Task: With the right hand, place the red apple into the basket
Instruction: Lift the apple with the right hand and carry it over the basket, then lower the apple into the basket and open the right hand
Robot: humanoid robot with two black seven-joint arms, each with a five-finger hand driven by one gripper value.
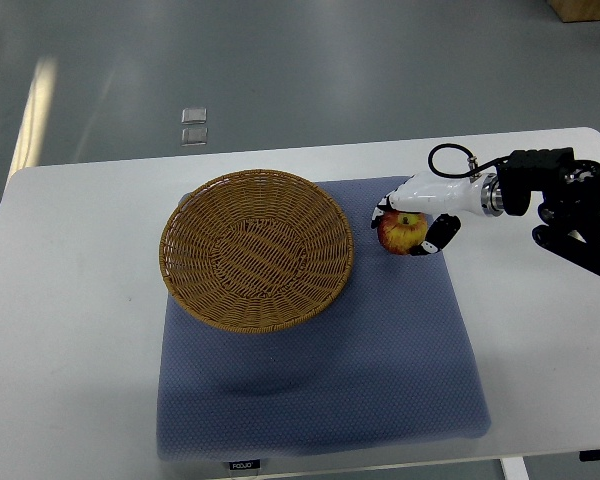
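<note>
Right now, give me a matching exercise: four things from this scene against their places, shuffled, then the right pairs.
1. red apple
2. basket
3. blue mat
4. right robot hand

A. spread flat on the white table
B. curled around the fruit
C. empty, on the mat's left part
D. right of the basket, in the fingers

Pairs: 1-D, 2-C, 3-A, 4-B

One top view only, so no overlap with another. The camera looked down steeply from the robot's side, set fairly high and back. The white table (70,300) filled most of the frame, cut off at the bottom and right edges. Grey floor (280,60) ran across the upper band, so the view faced forward and down. The mat (320,390) sat centre to lower centre, the basket (257,250) left of centre. The right arm (570,205) entered from the right edge.
</note>
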